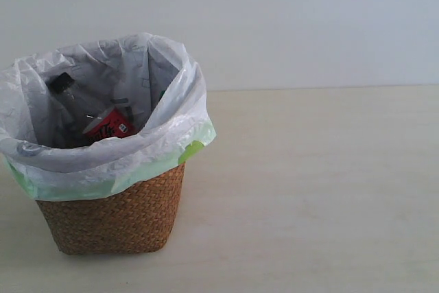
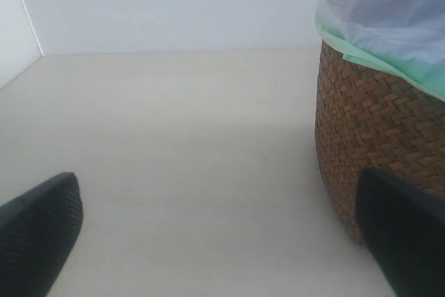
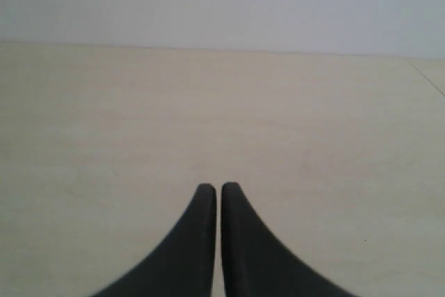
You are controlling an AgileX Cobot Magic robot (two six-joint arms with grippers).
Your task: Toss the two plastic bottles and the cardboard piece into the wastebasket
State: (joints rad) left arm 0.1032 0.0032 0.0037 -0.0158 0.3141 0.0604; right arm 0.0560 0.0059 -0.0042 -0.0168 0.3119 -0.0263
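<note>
The wicker wastebasket with its white bag stands at the left of the exterior view. Inside it lies the slim bottle with the red label and black cap. The green-capped bottle and the cardboard piece are hidden or out of view. Neither arm shows in the exterior view. In the left wrist view my left gripper is open, empty, well above the table, with the wastebasket beside one finger. My right gripper is shut on nothing over bare table.
A pale wooden table runs to a plain white wall at the back. A table edge or seam shows at the far corner in the right wrist view.
</note>
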